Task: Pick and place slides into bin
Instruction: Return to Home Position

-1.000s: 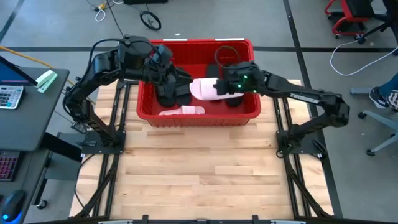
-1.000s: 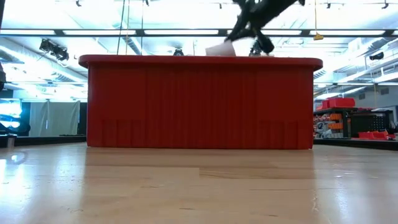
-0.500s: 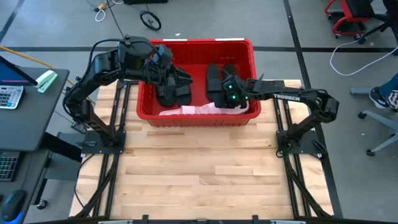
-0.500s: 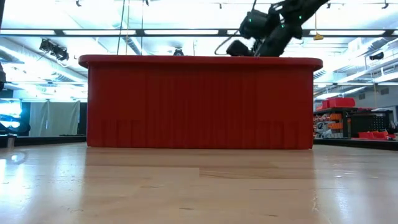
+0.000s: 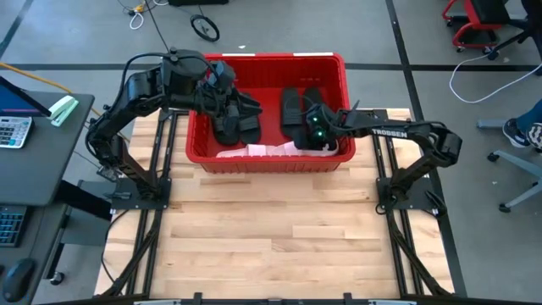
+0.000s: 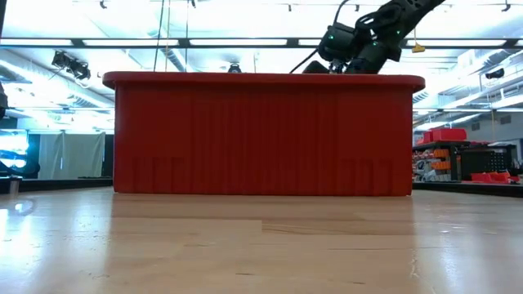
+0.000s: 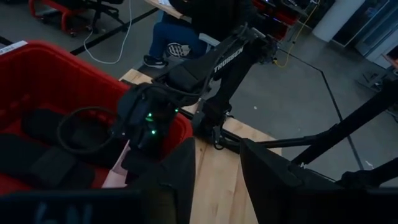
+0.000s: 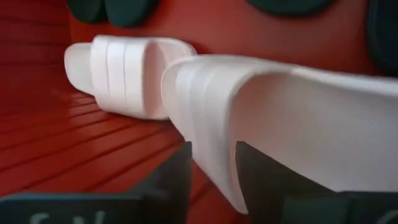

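Note:
The red bin (image 5: 266,58) stands on the wooden table's far middle. Two pale pink slides (image 8: 124,71) (image 8: 298,124) lie side by side on its floor by the near wall (image 5: 271,150). Black slides (image 5: 296,106) lie farther in. My right gripper (image 8: 211,186) is down inside the bin's near right part (image 5: 313,135), open, with the nearer pink slide's strap edge between its fingers. My left gripper (image 7: 217,180) hovers open and empty above the bin's left part (image 5: 241,110). In the low view the bin's wall (image 6: 261,135) hides the slides. My right gripper comes slanting down from the table's right side, its open fingers (image 8: 168,183) standing on either side of the nearer pink slide's strap edge (image 8: 208,149). Whether a finger touches the strap I cannot tell. The slide rests on the bin's floor.
Bare wooden table (image 5: 271,237) spreads from the bin to the near edge. A desk with a calculator (image 5: 13,131) stands off the table's left. Office chairs and a seated person's legs (image 5: 525,131) are on the floor at the right.
My right gripper has come down from above the bin's rim into its near right part, tipping more steeply downward. The pink slide it carried clear above the bin now lies on the bin's floor beside the other pink slide.

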